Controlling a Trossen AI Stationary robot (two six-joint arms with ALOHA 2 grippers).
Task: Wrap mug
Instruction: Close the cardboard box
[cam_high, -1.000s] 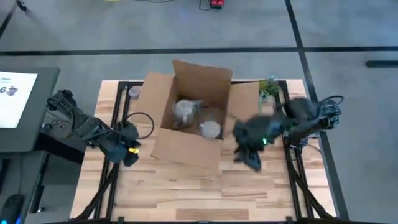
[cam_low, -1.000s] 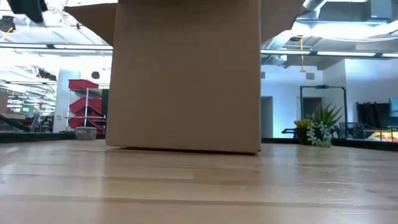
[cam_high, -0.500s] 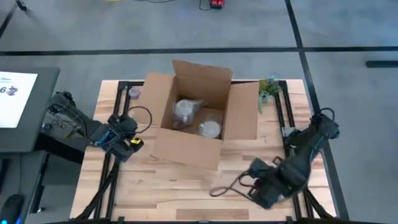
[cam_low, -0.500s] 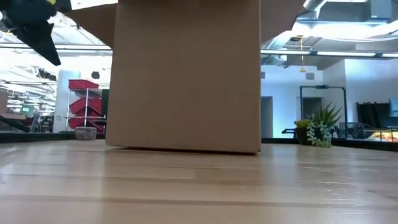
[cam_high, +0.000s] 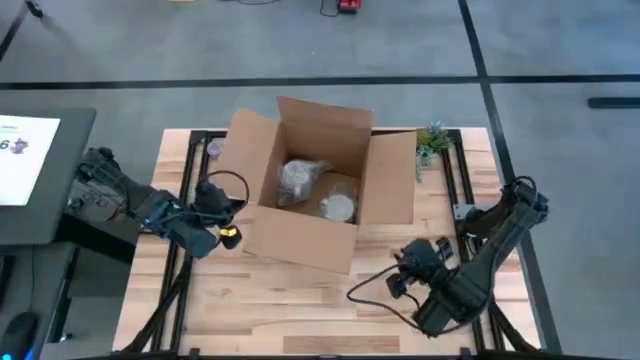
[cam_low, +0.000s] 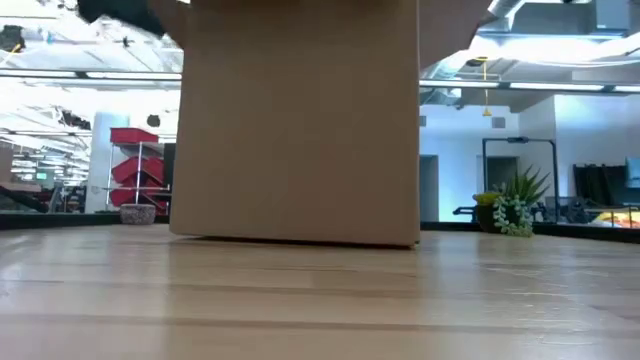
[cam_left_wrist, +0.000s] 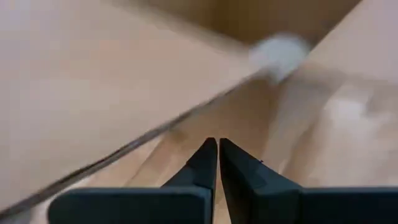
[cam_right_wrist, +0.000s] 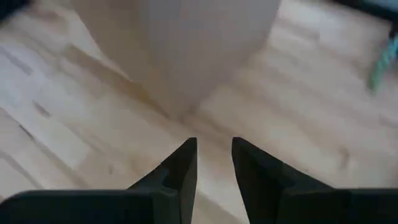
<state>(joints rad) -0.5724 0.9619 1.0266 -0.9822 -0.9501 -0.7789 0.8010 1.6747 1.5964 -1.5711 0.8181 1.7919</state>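
An open cardboard box (cam_high: 300, 235) stands on the middle of the wooden table (cam_high: 300, 300). Two pale grey wrapped bundles (cam_high: 300, 178) (cam_high: 338, 207) lie on its floor; I cannot tell which holds the mug. My left gripper (cam_high: 228, 236) hovers shut close to the box's left wall, seen from its wrist (cam_left_wrist: 217, 146) and as a dark shape in the low view (cam_low: 120, 10). My right gripper (cam_high: 402, 277) is low over the table near the box's near right corner, its fingers (cam_right_wrist: 214, 146) a little open with nothing between them.
A small green plant (cam_high: 432, 140) stands at the far right of the table, also in the low view (cam_low: 512, 212). A small round thing (cam_high: 213, 148) sits at the far left. A black cable (cam_high: 370, 292) loops by the right gripper. Bare wood lies along the near edge.
My right gripper has swung from beside the box's right flap down toward the table's near edge, then come back a little toward the box's near right corner. My left gripper has drawn back slightly, then moved right toward the box's left wall.
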